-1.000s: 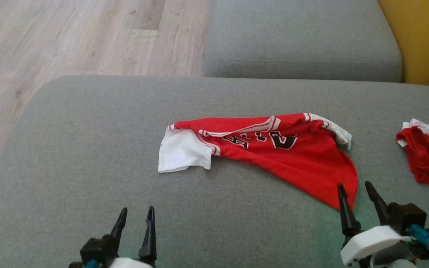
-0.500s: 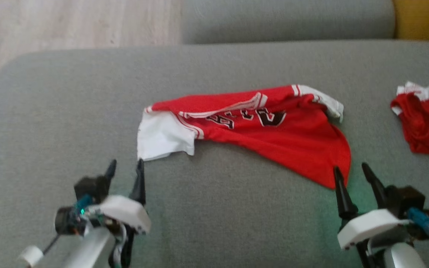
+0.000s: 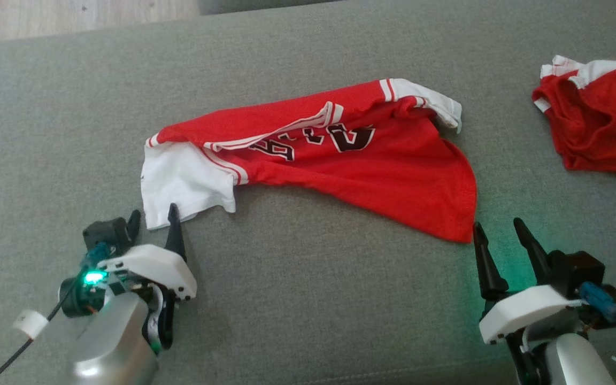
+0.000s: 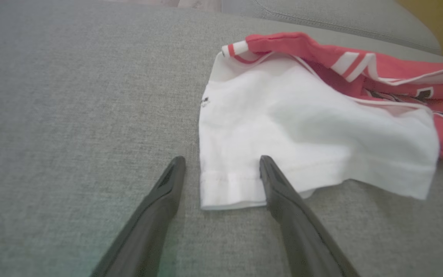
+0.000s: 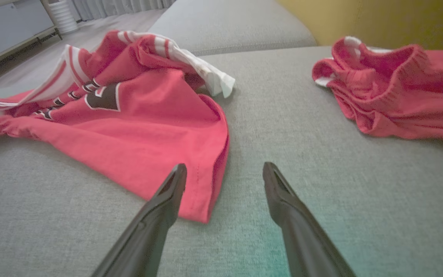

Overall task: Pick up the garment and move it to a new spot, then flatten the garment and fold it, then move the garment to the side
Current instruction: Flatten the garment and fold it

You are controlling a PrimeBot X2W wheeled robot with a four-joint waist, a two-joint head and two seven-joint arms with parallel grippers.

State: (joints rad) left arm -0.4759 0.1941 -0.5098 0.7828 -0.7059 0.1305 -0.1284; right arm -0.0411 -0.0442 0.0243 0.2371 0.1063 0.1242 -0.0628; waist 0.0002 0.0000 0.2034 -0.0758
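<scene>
Mid grey sofa cushion (image 3: pixel 308 299), red jersey (image 3: pixel 340 160) seen lying rumpled; white sleeve (image 3: pixel 185 182) spread at left end, red hem drawn to point at near right. Left gripper (image 3: pixel 154 209) held released, jaws spread astride near corner of sleeve hem; nothing grasped. Right gripper (image 3: pixel 497 222) likewise released, placed at near-right hem corner, one finger over red cloth, other over bare cushion. Second red garment (image 3: pixel 597 128) bunched at far right, well apart.

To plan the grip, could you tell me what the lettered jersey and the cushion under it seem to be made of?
Jersey: thin, soft, matte knit, likely cotton or polyester; it drapes in folds, hem stitched. Cushion: coarse matte woven upholstery; flecked grey weave shows.
</scene>
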